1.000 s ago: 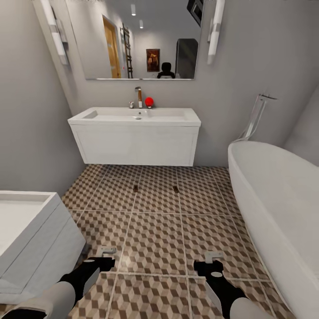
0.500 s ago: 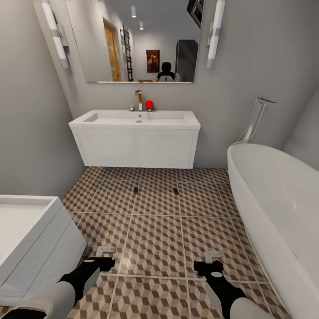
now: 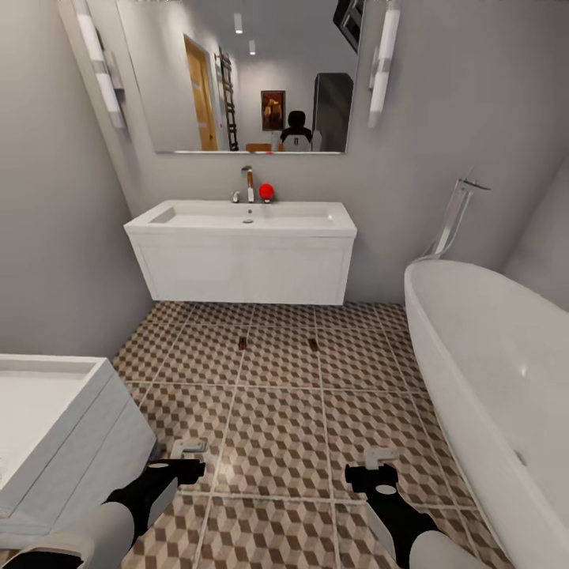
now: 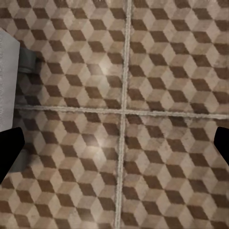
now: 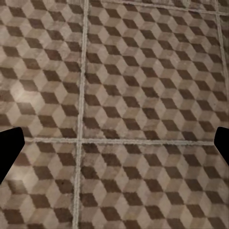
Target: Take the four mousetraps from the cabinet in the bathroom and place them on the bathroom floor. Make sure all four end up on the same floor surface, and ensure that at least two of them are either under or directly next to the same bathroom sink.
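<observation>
two mousetraps [image 3: 242, 341] [image 3: 313, 343] lying on floor [image 3: 276, 427] well ahead of both grippers, just before sink [image 3: 241, 215]. left gripper [image 3: 188, 457] and right gripper [image 3: 378, 465] hanging wide, empty; neither nearer.

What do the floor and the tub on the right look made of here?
The bathroom floor looks like matte ceramic tile: large squares with pale grout lines and a printed cube pattern. The bathtub looks like glossy white acrylic or enamel, smooth and seamless; which one, I cannot tell.

Pincer [image 4: 114, 145] spread wide above bathroom floor [image 4: 157, 71].
</observation>
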Motion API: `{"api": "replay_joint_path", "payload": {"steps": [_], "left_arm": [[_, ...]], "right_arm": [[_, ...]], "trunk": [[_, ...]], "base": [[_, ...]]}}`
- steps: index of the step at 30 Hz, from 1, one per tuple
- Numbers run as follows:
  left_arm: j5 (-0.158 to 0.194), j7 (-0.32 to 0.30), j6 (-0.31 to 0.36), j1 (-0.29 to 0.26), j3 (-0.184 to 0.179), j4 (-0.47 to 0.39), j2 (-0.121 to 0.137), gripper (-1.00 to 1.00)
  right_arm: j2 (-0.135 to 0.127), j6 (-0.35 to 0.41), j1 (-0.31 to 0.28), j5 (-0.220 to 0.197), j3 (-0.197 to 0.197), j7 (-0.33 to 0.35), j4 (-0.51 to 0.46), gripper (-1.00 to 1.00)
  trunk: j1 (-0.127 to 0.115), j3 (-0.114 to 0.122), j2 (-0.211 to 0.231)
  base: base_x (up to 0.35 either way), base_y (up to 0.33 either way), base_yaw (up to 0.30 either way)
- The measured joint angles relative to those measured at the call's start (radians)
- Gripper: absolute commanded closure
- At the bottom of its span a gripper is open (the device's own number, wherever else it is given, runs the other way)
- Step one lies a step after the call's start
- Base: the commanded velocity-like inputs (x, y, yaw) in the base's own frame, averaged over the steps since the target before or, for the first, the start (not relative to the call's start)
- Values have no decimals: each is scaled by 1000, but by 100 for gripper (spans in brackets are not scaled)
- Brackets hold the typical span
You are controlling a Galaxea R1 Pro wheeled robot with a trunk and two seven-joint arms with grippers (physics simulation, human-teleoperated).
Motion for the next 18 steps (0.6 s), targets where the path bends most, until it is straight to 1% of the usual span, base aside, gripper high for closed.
{"api": "replay_joint_path", "payload": {"steps": [8,13,18], "left_arm": [[1,0,1,0,1,1,0,-100],[1,0,1,1,0,3,0,-100],[1,0,1,0,-2,6,0,-100]], "right_arm": [[0,-3,0,-1,-2,-1,1,-100],[-4,-5,0,-3,-3,-3,2,-100],[-6,-21,1,-4,-3,-9,12,-100]], "trunk": [[-31,25,56],[-50,41,91],[-69,56,126]], "base": [[0,0,0],[0,0,0],[0,0,0]]}}
